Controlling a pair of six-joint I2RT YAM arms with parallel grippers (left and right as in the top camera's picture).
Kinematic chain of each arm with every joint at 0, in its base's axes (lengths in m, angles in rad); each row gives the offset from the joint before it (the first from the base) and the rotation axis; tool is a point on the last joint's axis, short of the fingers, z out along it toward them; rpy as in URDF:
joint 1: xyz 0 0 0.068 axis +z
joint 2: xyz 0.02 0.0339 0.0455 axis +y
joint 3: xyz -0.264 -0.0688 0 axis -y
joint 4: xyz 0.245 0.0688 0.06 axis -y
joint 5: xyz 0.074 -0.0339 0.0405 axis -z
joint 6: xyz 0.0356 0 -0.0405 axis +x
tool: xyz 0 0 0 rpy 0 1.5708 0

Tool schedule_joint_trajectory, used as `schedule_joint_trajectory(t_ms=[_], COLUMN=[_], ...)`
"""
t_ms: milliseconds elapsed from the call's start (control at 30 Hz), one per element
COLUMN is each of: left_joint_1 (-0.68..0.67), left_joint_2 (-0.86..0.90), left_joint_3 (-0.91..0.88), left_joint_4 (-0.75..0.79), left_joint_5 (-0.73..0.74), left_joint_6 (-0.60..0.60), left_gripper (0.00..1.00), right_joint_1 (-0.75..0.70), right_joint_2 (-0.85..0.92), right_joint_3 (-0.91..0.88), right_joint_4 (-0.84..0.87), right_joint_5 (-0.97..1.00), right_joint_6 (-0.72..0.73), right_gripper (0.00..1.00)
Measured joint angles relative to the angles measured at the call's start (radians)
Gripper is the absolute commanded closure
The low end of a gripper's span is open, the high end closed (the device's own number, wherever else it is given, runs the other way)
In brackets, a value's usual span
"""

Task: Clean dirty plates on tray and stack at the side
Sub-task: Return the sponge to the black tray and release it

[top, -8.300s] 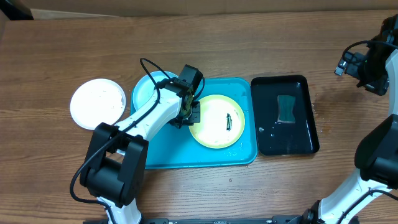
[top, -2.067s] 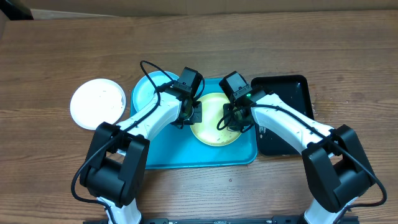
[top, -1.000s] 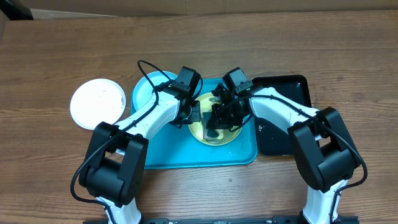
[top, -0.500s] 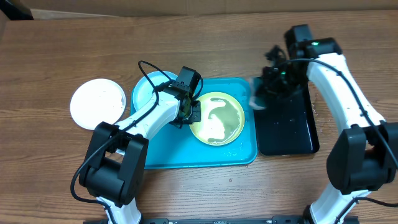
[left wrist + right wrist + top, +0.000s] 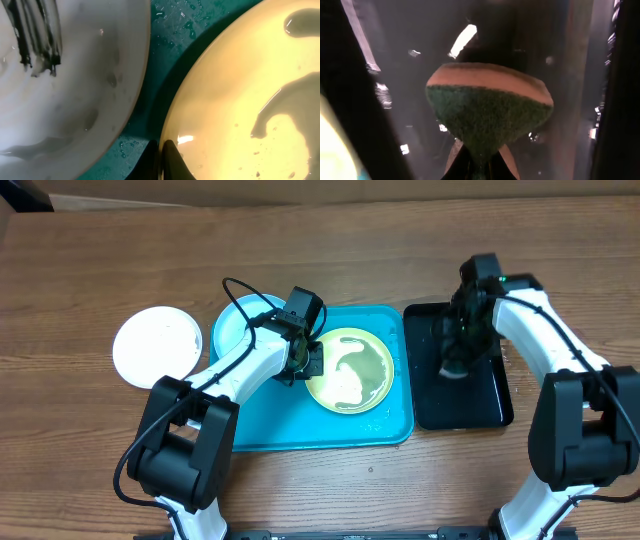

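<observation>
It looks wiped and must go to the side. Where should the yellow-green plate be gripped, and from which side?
Pinch the rim of the yellow-green plate at its left edge, from the left. It lies flat in the tray, so only the rim offers a hold, and the gap to the light blue plate leaves room. The left gripper is shut there.

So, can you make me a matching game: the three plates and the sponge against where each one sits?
1 white plate
2 light blue plate
3 yellow-green plate
4 sponge

A held by the right tool, over the black tray
B on the bare table, left of the turquoise tray
C middle of that tray, rim pinched by the left tool
D at that tray's left end, partly under the left arm

Pairs: 1-B, 2-D, 3-C, 4-A
</observation>
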Motion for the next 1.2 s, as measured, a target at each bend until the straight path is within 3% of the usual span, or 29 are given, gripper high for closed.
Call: schedule_joint_trajectory(t_ms=[67,100,233,333,400,433,467,733,833,900,1200], left_joint_1=[0.0,0.0,0.0,0.0,0.0,0.0,0.0,0.0,0.0,0.0,0.0], left_joint_2=[0.0,0.0,0.0,0.0,0.0,0.0,0.0,0.0,0.0,0.0,0.0], left_joint_3=[0.0,0.0,0.0,0.0,0.0,0.0,0.0,0.0,-0.001,-0.001,-0.002], left_joint_4=[0.001,0.001,0.002,0.002,0.003,0.003,0.004,0.016,0.02,0.02,0.021], left_joint_5=[0.0,0.0,0.0,0.0,0.001,0.001,0.001,0.019,0.042,0.056,0.074], left_joint_6=[0.0,0.0,0.0,0.0,0.0,0.0,0.0,0.0,0.003,-0.002,-0.009], left_gripper=[0.96,0.96,0.96,0.96,0.96,0.96,0.96,0.95,0.8,0.76,0.79], right_joint_1=[0.0,0.0,0.0,0.0,0.0,0.0,0.0,0.0,-0.005,-0.025,-0.304], right_joint_2=[0.0,0.0,0.0,0.0,0.0,0.0,0.0,0.0,0.0,0.0,0.0], right_joint_3=[-0.032,-0.04,-0.03,0.02,0.069,0.094,0.113,0.134,0.138,0.161,0.278], right_joint_4=[0.013,0.015,-0.015,-0.074,-0.099,-0.109,-0.114,-0.149,-0.145,-0.151,-0.126], right_joint_5=[0.007,0.008,0.008,0.002,-0.002,-0.003,-0.008,-0.106,-0.126,-0.138,-0.146], right_joint_6=[0.004,0.001,-0.003,-0.001,0.008,0.015,0.023,0.051,0.054,0.058,0.116], right_gripper=[0.56,0.44,0.35,0.36,0.44,0.61,0.96,0.96,0.96,0.96,0.89])
